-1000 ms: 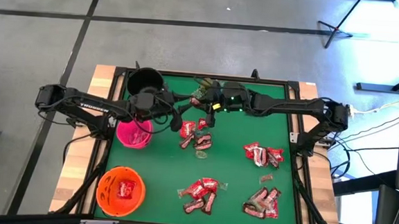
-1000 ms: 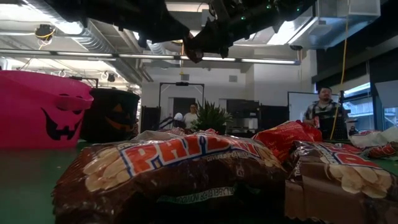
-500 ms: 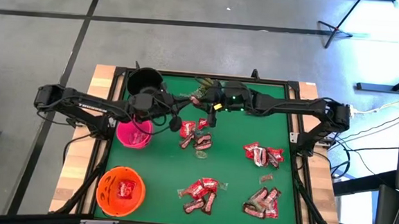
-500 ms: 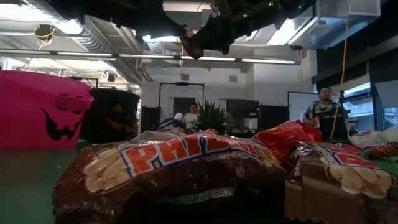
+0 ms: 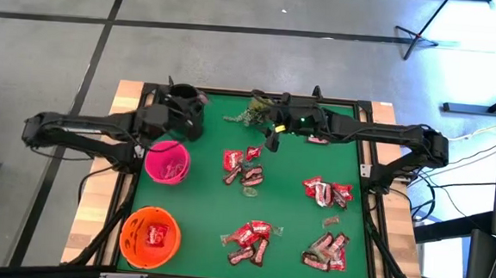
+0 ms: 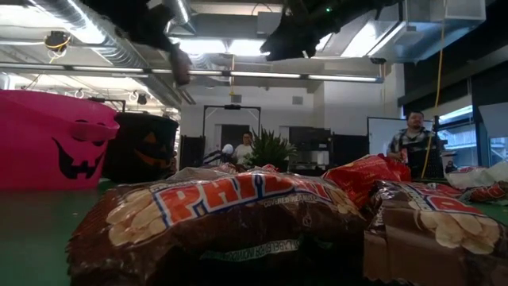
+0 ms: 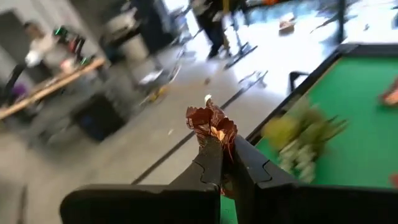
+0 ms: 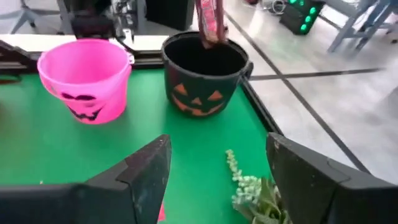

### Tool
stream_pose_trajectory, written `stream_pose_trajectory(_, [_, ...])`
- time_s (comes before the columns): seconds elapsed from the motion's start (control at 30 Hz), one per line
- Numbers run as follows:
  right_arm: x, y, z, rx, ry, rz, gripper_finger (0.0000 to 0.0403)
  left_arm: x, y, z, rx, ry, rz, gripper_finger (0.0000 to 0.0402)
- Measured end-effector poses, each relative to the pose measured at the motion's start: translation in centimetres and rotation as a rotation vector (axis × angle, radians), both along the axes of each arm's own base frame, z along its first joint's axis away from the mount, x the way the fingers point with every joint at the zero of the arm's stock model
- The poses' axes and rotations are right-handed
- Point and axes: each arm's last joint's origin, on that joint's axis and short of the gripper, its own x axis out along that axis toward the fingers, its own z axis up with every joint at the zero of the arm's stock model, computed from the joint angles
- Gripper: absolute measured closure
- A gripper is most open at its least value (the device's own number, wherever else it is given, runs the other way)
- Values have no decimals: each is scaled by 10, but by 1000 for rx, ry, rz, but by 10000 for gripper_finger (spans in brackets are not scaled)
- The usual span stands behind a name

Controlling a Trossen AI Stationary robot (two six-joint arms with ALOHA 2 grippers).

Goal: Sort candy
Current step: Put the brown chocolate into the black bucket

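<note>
My left gripper (image 5: 194, 112) hangs over the black pumpkin bucket (image 8: 205, 71) at the table's far left, shut on one brown candy (image 7: 211, 121). My right gripper (image 8: 214, 180) is open and holds nothing. It hovers above the green mat near the far edge, beside a green sprig (image 5: 251, 113). The rest of the candy lies on the mat in heaps of red packets and brown bars (image 5: 245, 166) (image 5: 327, 193) (image 5: 250, 241) (image 5: 327, 252). A pink bucket (image 5: 167, 162) and an orange bucket (image 5: 150, 235), which holds a red candy, stand on the mat along the left side. My left gripper pinches the brown candy by one end (image 7: 225, 142) between its two fingers. Its crumpled free end sticks out past the fingertips. The candy is lifted clear, above the black bucket's rim (image 8: 214, 38).
The low view looks across big candy wrappers (image 6: 238, 214) close to the lens. A black frame (image 5: 259, 95) runs round the mat. People (image 6: 413, 143) stand in the room behind. Bare green mat (image 5: 201, 205) lies between the buckets and the heaps.
Both grippers were close together above the middle of the table. My left gripper has drawn away toward the far left and up, carrying the brown candy over the black bucket. My right gripper has pulled back a little toward the far edge.
</note>
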Motion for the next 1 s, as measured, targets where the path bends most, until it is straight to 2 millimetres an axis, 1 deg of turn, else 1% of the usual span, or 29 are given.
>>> stream_pose_trajectory(0.07, [-1,0,-1,-4,15,0,145,-14,7,-2,-40,10,62,401])
stream_pose_trajectory(0.17, [-2,-1,-1,-32,29,-32,153,-28,17,-6,-121,12,107,401])
stream_pose_trajectory(0.33, [-8,0,4,-37,31,-39,165,-38,32,-13,-223,13,155,400])
stream_pose_trajectory(0.4, [-9,0,4,-37,39,-39,168,-42,38,-14,-235,19,188,391])
stream_pose_trajectory(0.47, [-15,1,3,-41,87,-33,168,-44,42,-17,-268,26,205,371])
stream_pose_trajectory(0.53, [-22,2,7,-53,110,-45,168,-46,46,-19,-300,30,206,341])
stream_pose_trajectory(0.67, [-42,4,16,-73,171,-103,168,-50,49,-21,-330,43,212,273])
stream_pose_trajectory(0.77, [-58,6,21,-89,205,-147,168,-50,50,-21,-332,35,205,232])
stream_pose_trajectory(0.9, [-80,3,13,-116,267,-228,169,-48,49,-18,-341,1,160,207])
stream_pose_trajectory(1.0, [-97,-4,-3,-90,298,-278,169,-43,47,-9,-346,-68,43,205])
